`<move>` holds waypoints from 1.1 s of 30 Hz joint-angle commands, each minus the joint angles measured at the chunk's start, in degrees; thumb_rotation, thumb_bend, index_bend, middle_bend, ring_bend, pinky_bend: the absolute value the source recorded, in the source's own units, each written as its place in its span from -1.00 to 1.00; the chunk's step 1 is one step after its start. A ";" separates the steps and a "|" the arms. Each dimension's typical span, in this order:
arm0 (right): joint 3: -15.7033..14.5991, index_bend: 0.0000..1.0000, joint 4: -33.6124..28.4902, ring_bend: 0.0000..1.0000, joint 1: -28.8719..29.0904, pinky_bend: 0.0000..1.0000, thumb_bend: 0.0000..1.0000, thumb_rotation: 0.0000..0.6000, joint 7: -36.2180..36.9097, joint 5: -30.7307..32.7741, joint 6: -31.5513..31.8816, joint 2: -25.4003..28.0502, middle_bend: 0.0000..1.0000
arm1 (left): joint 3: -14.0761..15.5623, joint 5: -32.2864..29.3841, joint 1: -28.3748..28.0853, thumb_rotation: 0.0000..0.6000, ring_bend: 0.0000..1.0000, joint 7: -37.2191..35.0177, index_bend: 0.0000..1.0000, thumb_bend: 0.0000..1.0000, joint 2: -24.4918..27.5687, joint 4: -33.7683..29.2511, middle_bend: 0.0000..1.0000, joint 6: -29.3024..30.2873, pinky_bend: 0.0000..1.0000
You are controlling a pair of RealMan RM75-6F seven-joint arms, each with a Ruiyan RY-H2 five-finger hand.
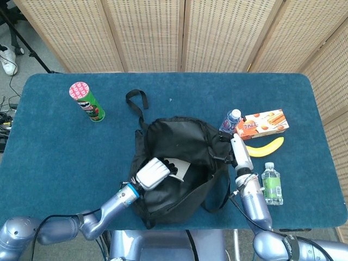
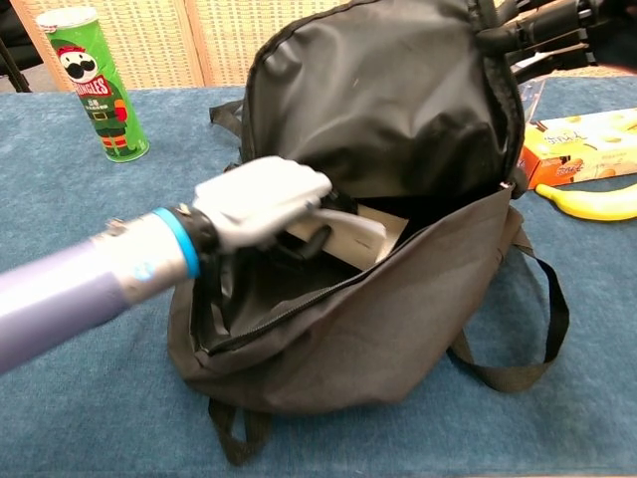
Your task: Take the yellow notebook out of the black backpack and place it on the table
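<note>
The black backpack point(image 1: 182, 147) point(image 2: 398, 149) lies mid-table with its mouth held wide. My left hand point(image 1: 151, 173) point(image 2: 261, 200) is at the left rim of the opening and grips one end of a pale, cream-looking notebook point(image 1: 180, 168) point(image 2: 350, 231). The notebook is tilted, with most of it still inside the bag. At the bag's right side, my right hand point(image 1: 240, 153) point(image 2: 557, 18) holds the upper flap by its edge and keeps it raised. The bag's interior below the notebook is dark.
A green chips can point(image 1: 87, 101) point(image 2: 95, 82) stands at the far left. Right of the bag lie a small water bottle point(image 1: 230, 120), an orange snack box point(image 1: 262, 124) point(image 2: 585, 142), a banana point(image 1: 262, 147) point(image 2: 597, 202) and a green-labelled bottle point(image 1: 271, 184). Loose straps point(image 2: 518, 373) trail from the bag.
</note>
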 commanded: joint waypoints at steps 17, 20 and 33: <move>-2.32 0.40 4.79 -0.29 -0.99 -0.50 0.09 1.00 1.76 0.17 -1.48 0.30 0.16 | 0.70 3.07 4.27 1.00 0.09 -20.06 0.59 0.37 23.30 -23.30 0.15 5.72 0.18; -2.96 0.40 5.54 -0.29 -0.92 -0.50 0.09 1.00 1.70 0.49 -1.52 -0.48 0.16 | -0.03 3.31 4.70 1.00 0.09 -22.17 0.59 0.37 24.43 -25.04 0.15 6.96 0.18; -4.71 0.40 8.82 -0.29 -1.04 -0.50 0.09 1.00 1.61 0.95 -2.95 -2.33 0.16 | -6.75 1.40 7.76 1.00 0.09 -32.79 0.59 0.37 37.73 -29.10 0.15 14.28 0.18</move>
